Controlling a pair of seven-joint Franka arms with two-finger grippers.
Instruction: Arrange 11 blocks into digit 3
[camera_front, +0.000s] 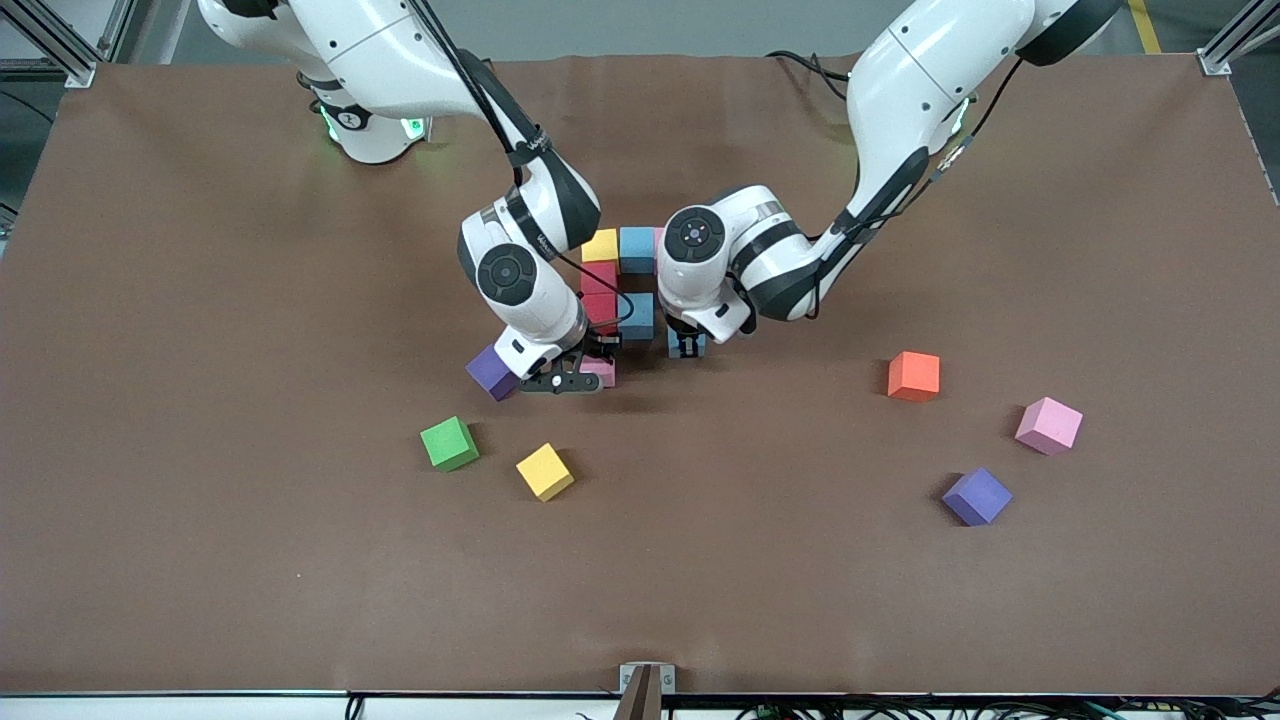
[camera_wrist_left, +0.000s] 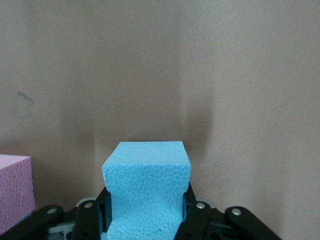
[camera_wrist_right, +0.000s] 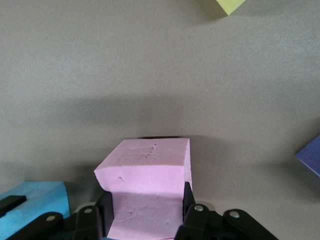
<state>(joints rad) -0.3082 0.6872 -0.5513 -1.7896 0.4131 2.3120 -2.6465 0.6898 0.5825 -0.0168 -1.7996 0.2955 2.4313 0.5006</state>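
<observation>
left fingers (camera_wrist_left: 197, 212) pinch light blue block (camera_wrist_left: 147, 187) | right fingers (camera_wrist_right: 192, 215) pinch pink block (camera_wrist_right: 147, 197)

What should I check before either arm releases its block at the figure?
1. Left gripper grip: ok, shut on the light blue block, foam squeezed between the fingers.
2. Right gripper grip: ok, shut on the pink block.
3. Pink block's place: not ok yet, it is still held above the table by the column's end nearest the front camera.
4. Light blue block squarely touching the middle blue block: cannot tell, the left arm hides the joint.
5. Purple block beside the right gripper: not ok, it lies tilted close to the wrist and could be bumped on withdrawal.
6. Spare blocks left for the figure: ok, yellow block lies free.
</observation>
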